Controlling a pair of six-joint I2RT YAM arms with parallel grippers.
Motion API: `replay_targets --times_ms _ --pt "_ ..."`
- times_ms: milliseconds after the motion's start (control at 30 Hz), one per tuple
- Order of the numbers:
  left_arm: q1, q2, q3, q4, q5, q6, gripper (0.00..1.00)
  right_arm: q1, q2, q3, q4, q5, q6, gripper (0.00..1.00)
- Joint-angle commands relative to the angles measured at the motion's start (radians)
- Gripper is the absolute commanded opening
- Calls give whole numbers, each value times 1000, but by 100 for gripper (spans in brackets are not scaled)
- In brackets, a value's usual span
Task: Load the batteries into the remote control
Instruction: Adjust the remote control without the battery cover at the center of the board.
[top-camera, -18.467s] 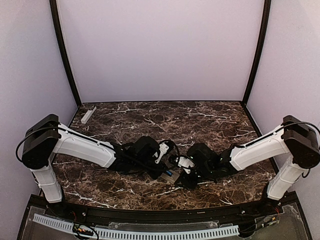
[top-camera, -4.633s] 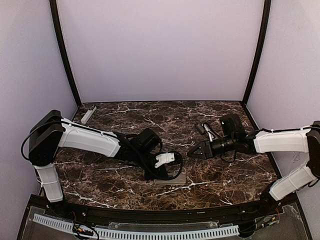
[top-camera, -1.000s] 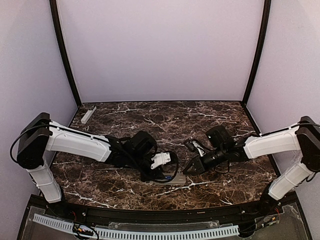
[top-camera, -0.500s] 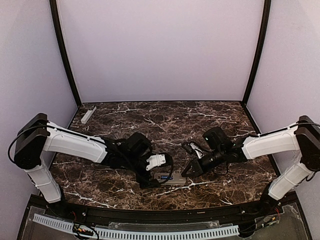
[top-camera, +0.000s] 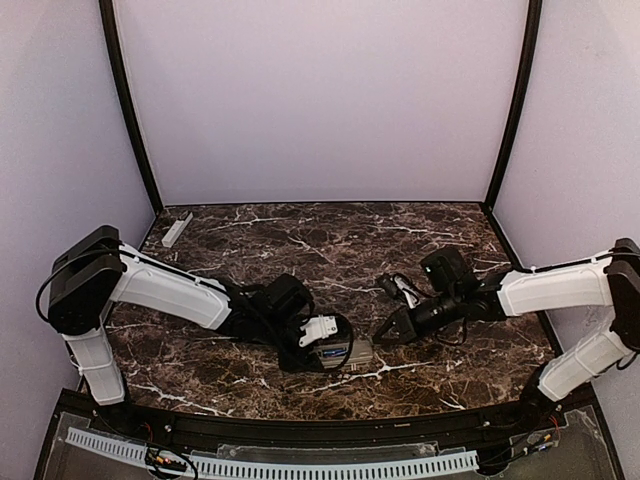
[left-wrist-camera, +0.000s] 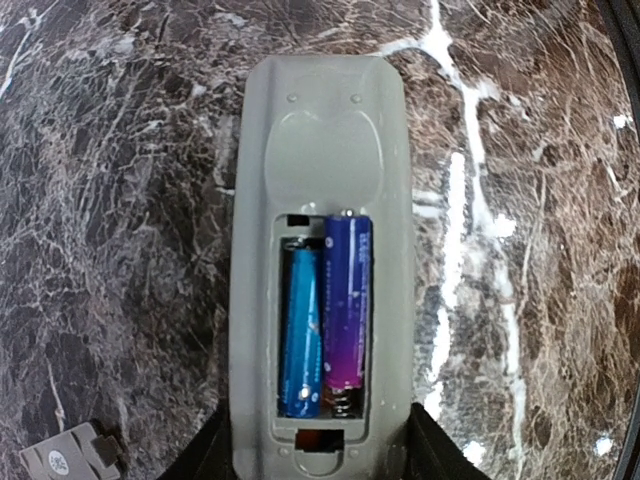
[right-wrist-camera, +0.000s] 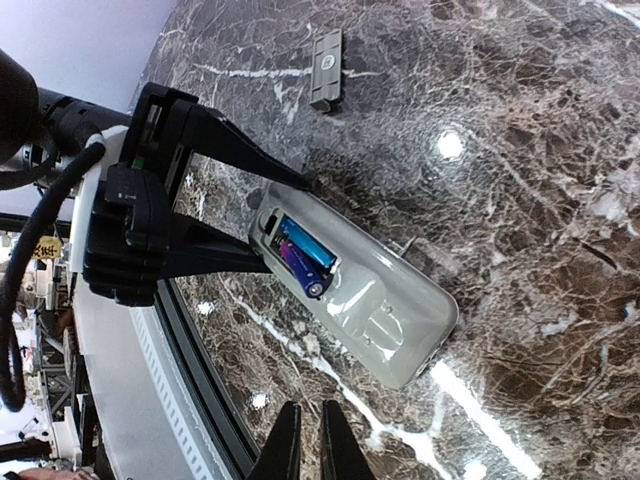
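Observation:
The remote control (left-wrist-camera: 320, 150) lies back side up on the marble, with its battery compartment open. Two blue batteries sit in it. The left battery (left-wrist-camera: 300, 330) lies flat. The right battery (left-wrist-camera: 347, 300), blue fading to purple, lies tilted with its far end over the compartment's rim. My left gripper (left-wrist-camera: 320, 462) is shut on the remote's near end, one finger on each side. The remote (top-camera: 352, 352) and my left gripper (top-camera: 305, 352) also show in the top view. My right gripper (right-wrist-camera: 308, 450) is slightly open and empty, and hovers a little way off the remote's (right-wrist-camera: 400, 320) other end.
The small grey battery cover (right-wrist-camera: 325, 55) lies loose on the marble beside the left gripper; it also shows in the left wrist view (left-wrist-camera: 70, 462). A plain pale grey bar (top-camera: 177, 228) lies at the back left corner. The table's front rail (right-wrist-camera: 170, 400) runs close to the remote.
My right gripper has drawn back slightly to the right, away from the remote. My left gripper stays on the remote, which has shifted a little.

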Motion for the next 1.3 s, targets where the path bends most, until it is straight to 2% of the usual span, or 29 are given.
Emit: replay_targets --times_ms 0,100,300,467,900,1267 --pt "-15 7 -16 63 -84 -158 30 -41 -25 -16 -5 10 5 7" --pt "-43 19 -11 126 -168 -263 28 -67 -29 -9 -5 20 9 8" --pt "-111 120 84 118 -308 -426 25 -73 12 26 10 31 14 10" --pt "-144 168 119 138 -315 -502 24 -71 55 69 9 31 6 9" --pt "-149 175 125 143 -297 -508 24 -70 96 78 18 58 -29 13" --pt "-151 191 145 130 -287 -501 24 -55 152 115 27 55 -41 11"
